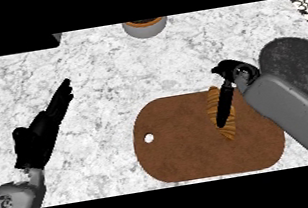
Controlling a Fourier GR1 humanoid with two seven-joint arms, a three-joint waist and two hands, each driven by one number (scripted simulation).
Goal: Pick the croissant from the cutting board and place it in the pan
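- Worktop (144,72): pale marbled surface that carries everything in the head view.
- Cutting board (193,145): brown, rounded, with a small hanging hole near its left end; it lies in the lower middle of the worktop.
- Croissant (223,118): golden, ridged, lying on the right part of the cutting board, lengthwise from the board's upper edge toward its middle. It rests on the board and is not lifted.
- Right hand (230,81): comes in from the lower right on its grey forearm and sits over the upper end of the croissant. One dark finger runs down along the pastry and covers part of it. The fingers seem to be closing on the croissant, though from this steep angle a completed pinch cannot be confirmed.
- Pan (305,69): dark and round, at the right edge, just beside the cutting board; the right forearm hides its lower part. Nothing is visible in the part that shows.
- Left hand (42,131): at the left, well apart from the board, fingers straight and together, pointing up; at rest.
- Bowl-like vessel (146,26): at the top edge, not involved.
- Progress: judged early. The reach appears complete and the grasp is being settled; lifting, carrying to the pan and releasing all remain.
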